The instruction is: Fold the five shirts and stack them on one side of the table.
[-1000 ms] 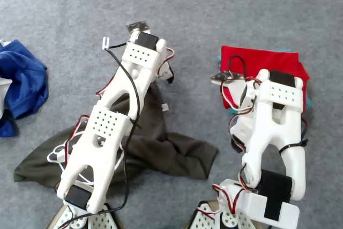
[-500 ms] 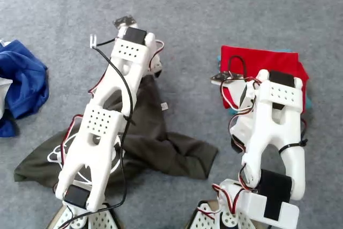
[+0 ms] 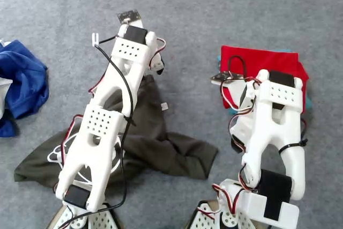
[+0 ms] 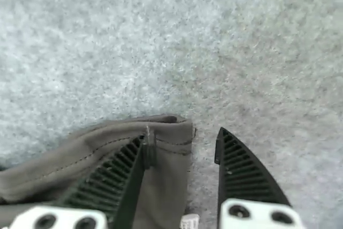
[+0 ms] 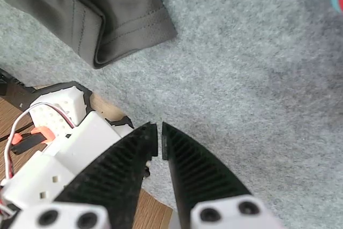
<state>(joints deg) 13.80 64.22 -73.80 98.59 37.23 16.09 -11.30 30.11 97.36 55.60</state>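
Observation:
A crumpled olive shirt (image 3: 171, 151) lies at the near left of the grey table, partly under the left arm. My left gripper (image 3: 159, 67) hangs at the shirt's far end. In the left wrist view this gripper (image 4: 181, 135) is open, with the hemmed corner of the olive shirt (image 4: 166, 138) lying between its fingers on the table. A folded red shirt (image 3: 262, 60) rests at the right on a teal one (image 3: 306, 100). My right gripper (image 5: 159, 131) is shut and holds nothing, low over bare carpet near an olive sleeve (image 5: 107, 20).
A bunched blue shirt (image 3: 21, 79) lies at the left edge. The table (image 3: 214, 14) is covered in grey carpet, with open room across its far half. An arm's base (image 5: 64, 127) and the table's wooden front edge sit close to the right gripper.
The left arm has swung a little to the left and farther out, bringing its gripper to the olive shirt's far corner. The right arm has stayed still.

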